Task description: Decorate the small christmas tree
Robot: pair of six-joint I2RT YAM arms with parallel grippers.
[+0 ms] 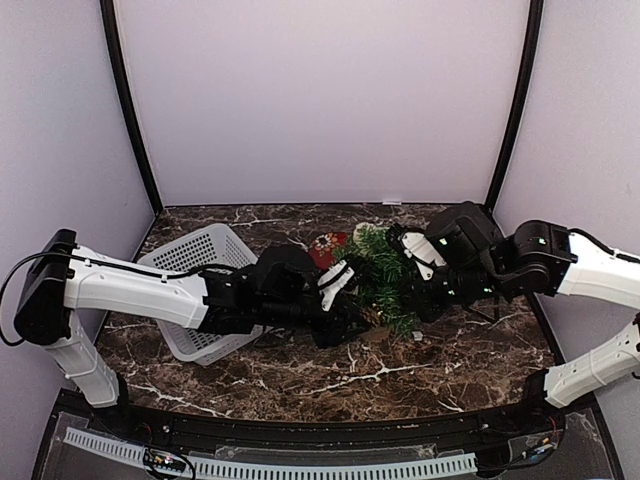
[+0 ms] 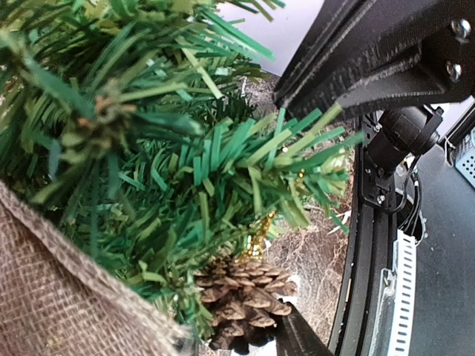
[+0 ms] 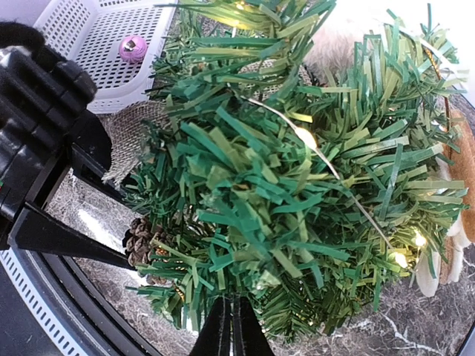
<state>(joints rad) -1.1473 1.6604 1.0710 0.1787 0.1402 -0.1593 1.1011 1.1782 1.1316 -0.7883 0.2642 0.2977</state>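
Green fir: the small christmas tree (image 1: 380, 272) sits at the middle of the marble table (image 1: 400, 370), between the two arms and just right of the white basket (image 1: 195, 262).
Tree's look: dense flat needles in dark and pale green, with a thin wire of warm lights (image 3: 319, 156) threaded over the crown and coarse burlap (image 2: 59, 289) wrapped round the base. Whether it stands straight or leans cannot be told.
Step in hand: judged to be hanging the pine cone (image 2: 245, 297) on a low branch by its gold loop (image 2: 260, 239).
Left gripper (image 1: 352, 305): jaws stand apart beside the lower branches with nothing clamped between them. The cone lies against the lower finger, under the needles.
Right gripper (image 3: 230, 330): fingers are pressed together at the tree's near edge, tips among the needles. Whether a twig is pinched there cannot be told.
Doing it well: the loop should sit well back along the twig, behind a tuft, before the left arm draws off. A slow, straight retreat away from the branch would avoid snagging the thread or dragging the tree. The right arm looks best used as a steadying hold.
Risk: the cone may slide off a drooping tip.
Left to hang: a pink bauble (image 3: 132, 48) lies in the basket.
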